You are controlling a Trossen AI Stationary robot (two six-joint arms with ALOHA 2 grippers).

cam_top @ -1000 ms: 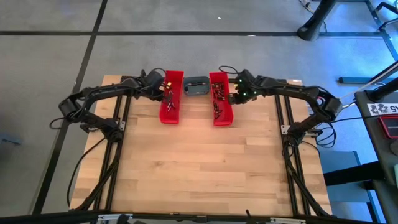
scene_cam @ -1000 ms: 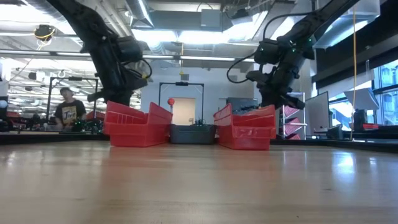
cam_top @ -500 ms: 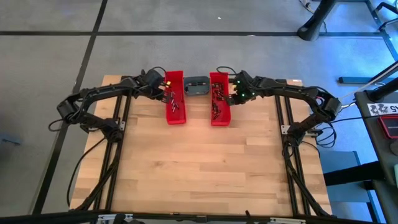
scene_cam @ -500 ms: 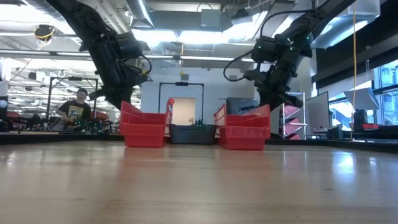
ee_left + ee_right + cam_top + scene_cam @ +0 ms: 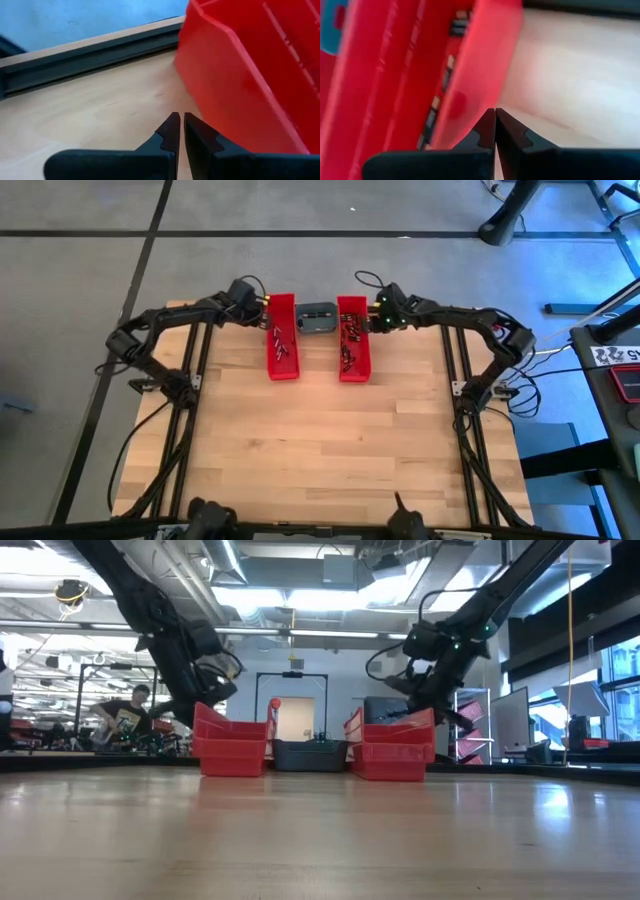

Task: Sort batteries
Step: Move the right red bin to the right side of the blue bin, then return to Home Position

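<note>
Two long red bins stand side by side at the far middle of the table, the left bin (image 5: 282, 340) and the right bin (image 5: 353, 340). A grey-blue dish (image 5: 317, 318) sits between their far ends. Small dark batteries lie in the left bin (image 5: 279, 345) and in the right bin (image 5: 347, 345); some show in the right wrist view (image 5: 451, 62). My left gripper (image 5: 180, 118) is shut, just left of the left bin's far end. My right gripper (image 5: 495, 112) is shut, just right of the right bin's far end. My left gripper has its shut fingertips right beside the left bin's outer left wall (image 5: 215, 95), slanting down over the table; I cannot tell whether they touch it. My right gripper has its shut fingertips beside the upper part of the right bin's outer right wall (image 5: 480, 90), slanting down; whether they touch it I cannot tell.
Bare wooden table (image 5: 320, 450) stretches from the bins to the near edge. Dark frame rails (image 5: 190, 380) run along both sides. In the low view a person (image 5: 128, 720) shows in the room behind the table.
The left bin, first askew, has slid toward the table's right and turned straight; the right bin has also straightened. Both bins then stayed put. Both grippers, shut throughout, have drawn back toward the far edge along the bins' outer sides.
</note>
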